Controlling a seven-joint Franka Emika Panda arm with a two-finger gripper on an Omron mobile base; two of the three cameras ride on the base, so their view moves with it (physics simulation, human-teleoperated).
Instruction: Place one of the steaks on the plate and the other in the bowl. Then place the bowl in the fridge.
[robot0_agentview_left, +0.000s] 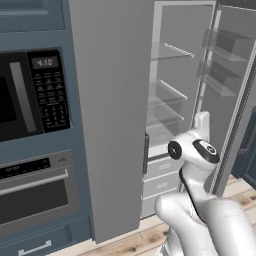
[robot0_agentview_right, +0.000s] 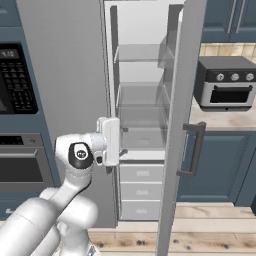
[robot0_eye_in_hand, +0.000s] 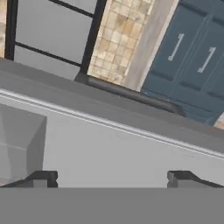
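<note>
I had the arm raised in front of the fridge (robot0_agentview_left: 112, 100), whose tall body ran floor to top with its long axis upright. Its right door (robot0_agentview_right: 181, 125) stood swung open, edge-on toward me in the right base view, with the long bar handle (robot0_agentview_right: 196, 149) running vertically on its outer face. The left door was shut, a flat grey panel beside the black microwave (robot0_agentview_left: 30, 95) and the oven (robot0_agentview_left: 35, 187) below it. Inside, I saw clear shelves (robot0_agentview_left: 167, 90) stacked one above another, door bins (robot0_agentview_left: 225, 45) on the open door, and white drawers (robot0_agentview_right: 142, 192) at the bottom.

The gripper (robot0_eye_in_hand: 109, 179) sat at about the height of the lowest shelf, in front of the opening near the closed door's edge. In the hand view its two dark fingertips (robot0_eye_in_hand: 43, 178) stood far apart, spread as wide as they go, with nothing between them. That view looked across the open door's edge and handle toward blue cabinets (robot0_eye_in_hand: 192, 57) and a tiled wall. A toaster oven (robot0_agentview_right: 225, 85) sat on the counter to the right of the fridge.
</note>
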